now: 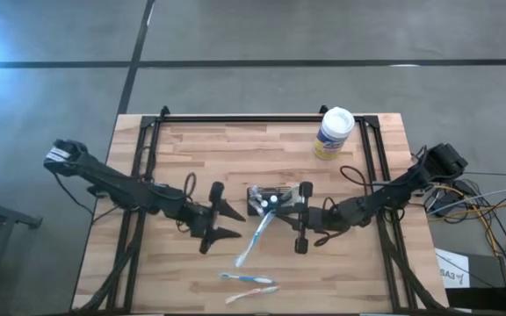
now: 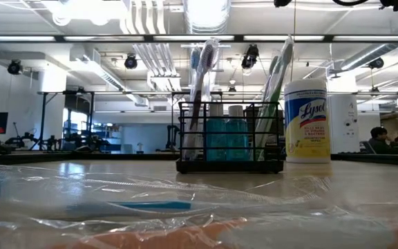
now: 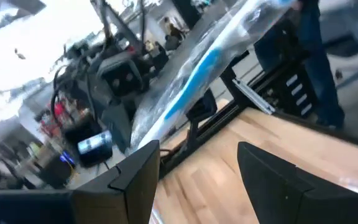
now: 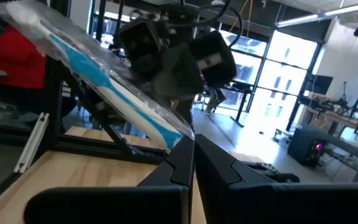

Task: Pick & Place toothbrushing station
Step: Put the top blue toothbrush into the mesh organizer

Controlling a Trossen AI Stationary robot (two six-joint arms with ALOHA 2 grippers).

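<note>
The black toothbrushing station (image 1: 284, 193) stands at the table's middle. In the low view (image 2: 230, 164) upright toothbrushes and blue bottles stand in it. My right gripper (image 1: 276, 209) is just near of it, shut on a clear-wrapped blue-and-white toothbrush (image 1: 255, 235). The toothbrush reaches from there toward the near left. My left gripper (image 1: 228, 223) is open and empty, left of the toothbrush. The wrapped toothbrush (image 3: 197, 68) crosses ahead of its two fingers. My right gripper pinches the wrapper's end (image 4: 178, 133) between its two shut fingertips. The fingers come level from the table's right. The toothbrush (image 4: 98, 62) sticks out slanting away from the fingers, above the wood.
A white-lidded, yellow-labelled canister (image 1: 333, 133) stands at the far right, behind the station (image 2: 307, 121). Two more wrapped toothbrushes (image 1: 246, 279) lie near the table's front edge. Black frame rails (image 1: 148, 158) run along the table's left, right and far sides.
</note>
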